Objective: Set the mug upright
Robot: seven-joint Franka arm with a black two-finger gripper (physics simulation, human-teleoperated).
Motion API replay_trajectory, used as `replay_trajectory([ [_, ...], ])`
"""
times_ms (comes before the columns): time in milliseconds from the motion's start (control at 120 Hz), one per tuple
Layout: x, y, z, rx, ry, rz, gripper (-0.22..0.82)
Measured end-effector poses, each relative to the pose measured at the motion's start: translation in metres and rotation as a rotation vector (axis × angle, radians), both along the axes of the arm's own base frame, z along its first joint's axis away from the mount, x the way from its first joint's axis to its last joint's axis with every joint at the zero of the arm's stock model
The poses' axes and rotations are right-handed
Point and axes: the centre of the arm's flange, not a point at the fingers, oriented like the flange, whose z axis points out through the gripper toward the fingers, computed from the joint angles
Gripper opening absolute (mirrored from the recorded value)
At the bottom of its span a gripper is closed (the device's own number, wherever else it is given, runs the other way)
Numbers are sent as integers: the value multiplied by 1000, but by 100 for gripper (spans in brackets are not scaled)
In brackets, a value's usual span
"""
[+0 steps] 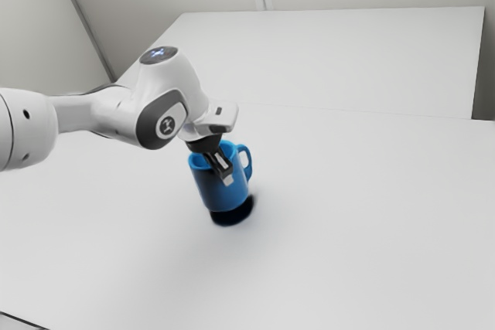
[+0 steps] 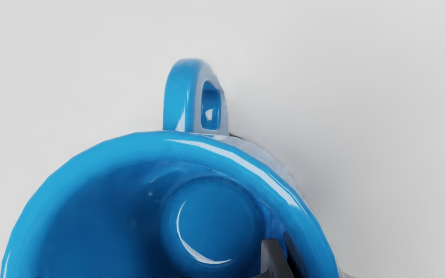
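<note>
The glossy blue ceramic-looking mug [image 1: 224, 191] is nearly upright, mouth up, seemingly just above the smooth white table [image 1: 348, 191]. My black two-finger gripper [image 1: 224, 171] pinches its wall at the rim, one finger inside, clear of the handle [image 2: 180, 94]: a sound hold, though I'd expect stiff, slippery, chippable glaze.

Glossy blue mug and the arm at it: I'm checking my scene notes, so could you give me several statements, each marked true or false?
1. The glossy blue round mug has its handle toward the exterior view's right. True.
2. The mug is upside down. False: its opening faces up.
3. The black two-finger gripper is at the mug's rim. True.
4. The mug's inside is white. False: it is blue.
</note>
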Motion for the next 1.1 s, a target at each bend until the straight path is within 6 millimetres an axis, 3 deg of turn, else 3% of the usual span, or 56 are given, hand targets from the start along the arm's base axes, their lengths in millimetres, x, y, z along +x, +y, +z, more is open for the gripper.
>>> replay_trajectory([
  [125,6,69,1,2,11,217,-17],
  [200,7,91,0,0,19,303,-17],
  [325,-3,88,-14,2,52,362,-18],
  [483,-40,88,-18,15,59,433,-17],
  [625,-45,89,-20,11,54,485,-17],
  [867,-44,89,-16,-17,54,538,32],
  [933,-32,90,18,-33,22,548,39],
  [1025,-15,90,90,-56,-27,553,47],
  [1100,-9,82,164,-70,-73,532,51],
])
